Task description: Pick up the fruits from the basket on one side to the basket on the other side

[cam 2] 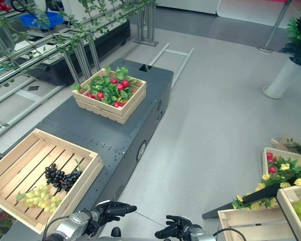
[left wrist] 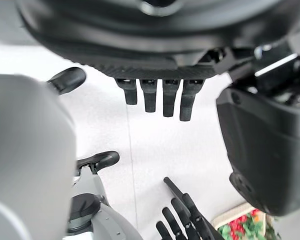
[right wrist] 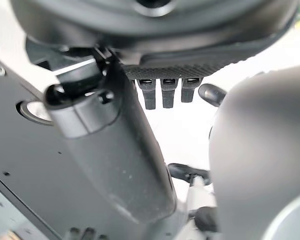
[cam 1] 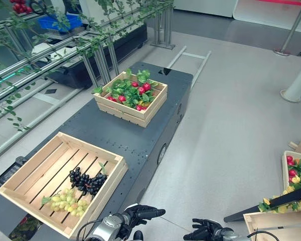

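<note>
Nearest, at the bottom edge of the eye views: left robot hand (cam 1: 143, 213) and right robot hand (cam 1: 204, 232), both low, over the floor just off the desk's near-right corner. Fingers of each are straight and relaxed, spread, holding nothing. The left wrist view confirms this for the left robot hand, and the right wrist view for the right one. Neither touches any fruit.

Near left, on the dark desk (cam 1: 120, 131): near crate (cam 1: 37, 165), a shallow wooden slatted crate. Inside, toward its near-right part, lie a bunch of dark grapes (cam 1: 86, 181) and a bunch of green grapes (cam 1: 66, 202), side by side and touching. The rest of the crate floor is bare slats.

Farther along the same desk, well apart from the near crate: far crate (cam 1: 133, 111), holding red fruits (cam 1: 143, 89) packed among green leaves (cam 1: 125, 88). It looks full.

Right side, on the floor: more crates (cam 1: 296, 173) with red and yellow fruit and leaves, partly cut off by the frame edge.

Judgement: I cannot tell from the layout alone which crate is the source. If the grapes are to go to the far crate, both bunches remain to be moved. If the red fruits are to come to the near crate, none has arrived. Either way, no carry is underway, and the task reads as barely started or between picks.
</note>
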Motion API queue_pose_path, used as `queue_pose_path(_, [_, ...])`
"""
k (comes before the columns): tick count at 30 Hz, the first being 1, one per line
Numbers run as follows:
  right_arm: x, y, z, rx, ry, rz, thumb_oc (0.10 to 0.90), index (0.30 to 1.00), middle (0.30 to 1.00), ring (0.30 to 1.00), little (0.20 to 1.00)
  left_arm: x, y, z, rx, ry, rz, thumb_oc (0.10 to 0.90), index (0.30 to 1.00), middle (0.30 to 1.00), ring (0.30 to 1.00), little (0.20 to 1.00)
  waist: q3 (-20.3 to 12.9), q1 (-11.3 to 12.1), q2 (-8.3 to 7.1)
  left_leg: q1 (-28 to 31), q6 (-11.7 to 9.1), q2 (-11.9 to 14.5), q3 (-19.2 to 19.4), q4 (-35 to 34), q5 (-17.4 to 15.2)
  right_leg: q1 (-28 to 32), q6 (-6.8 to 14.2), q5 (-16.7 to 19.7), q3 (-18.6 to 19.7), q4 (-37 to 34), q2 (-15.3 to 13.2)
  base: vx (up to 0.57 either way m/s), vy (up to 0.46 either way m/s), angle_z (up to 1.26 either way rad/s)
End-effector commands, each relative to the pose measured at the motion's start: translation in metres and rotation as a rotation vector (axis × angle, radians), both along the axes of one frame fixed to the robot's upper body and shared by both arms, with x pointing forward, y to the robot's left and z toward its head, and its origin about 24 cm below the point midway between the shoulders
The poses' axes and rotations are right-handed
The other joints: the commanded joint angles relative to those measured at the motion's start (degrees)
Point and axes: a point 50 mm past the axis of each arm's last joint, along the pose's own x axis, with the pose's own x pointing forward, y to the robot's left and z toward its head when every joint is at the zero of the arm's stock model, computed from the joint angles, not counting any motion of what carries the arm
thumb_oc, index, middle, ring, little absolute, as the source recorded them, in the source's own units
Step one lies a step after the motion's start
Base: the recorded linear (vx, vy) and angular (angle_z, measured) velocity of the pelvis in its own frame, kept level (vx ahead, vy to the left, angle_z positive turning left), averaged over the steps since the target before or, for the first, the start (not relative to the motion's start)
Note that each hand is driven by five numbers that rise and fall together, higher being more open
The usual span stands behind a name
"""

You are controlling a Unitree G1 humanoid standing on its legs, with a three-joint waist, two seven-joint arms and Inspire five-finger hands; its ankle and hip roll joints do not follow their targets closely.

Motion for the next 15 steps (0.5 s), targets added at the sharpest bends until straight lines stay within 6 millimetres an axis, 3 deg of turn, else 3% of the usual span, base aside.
queue_pose_path(1, [0.034,-0.007,0.013,-0.009,-0.086,0.055,0.8,0.9,0.9,0.9,0.9,0.03,-0.014,0.02,-0.054,-0.126,-0.065,0.8,0.9,0.9,0.9,0.9,1.6,1.6,-3.08,-1.3,-2.0,-0.8,-0.7,5.0,-1.2,-2.6,-0.8,2.4,-0.4,0.4,-0.7,-0.09,0.005,0.06])
queue_pose_path(5, [0.034,-0.015,0.014,-0.016,-0.089,0.015,0.8,0.9,0.9,0.9,0.9,0.038,-0.014,0.026,-0.036,-0.162,-0.111,0.8,0.9,0.9,0.9,0.9,2.6,0.0,-2.58,-0.3,-2.8,0.6,6.4,6.9,-2.5,-0.6,-0.7,2.0,-3.8,0.4,-1.2,-0.03,0.101,0.4])
queue_pose_path(9, [0.026,-0.018,0.01,-0.02,-0.073,-0.021,0.8,0.9,0.9,0.9,0.9,0.047,-0.017,0.033,-0.043,-0.19,-0.146,0.8,0.9,0.9,0.9,0.9,2.2,-1.7,-0.93,3.2,-3.4,1.9,13.7,-0.5,-0.5,1.0,-0.1,2.0,-7.7,0.4,-1.8,-0.02,0.239,0.59])
queue_pose_path(15, [0.022,-0.01,0.008,-0.001,-0.076,-0.016,0.8,0.9,0.9,0.9,0.9,0.048,-0.018,0.034,-0.05,-0.171,-0.154,0.8,0.9,0.9,0.9,0.9,1.1,-1.0,-0.42,3.4,-1.6,-0.9,9.7,-0.8,-2.5,1.7,1.5,2.9,-8.4,0.4,-3.7,0.0,0.277,0.6])
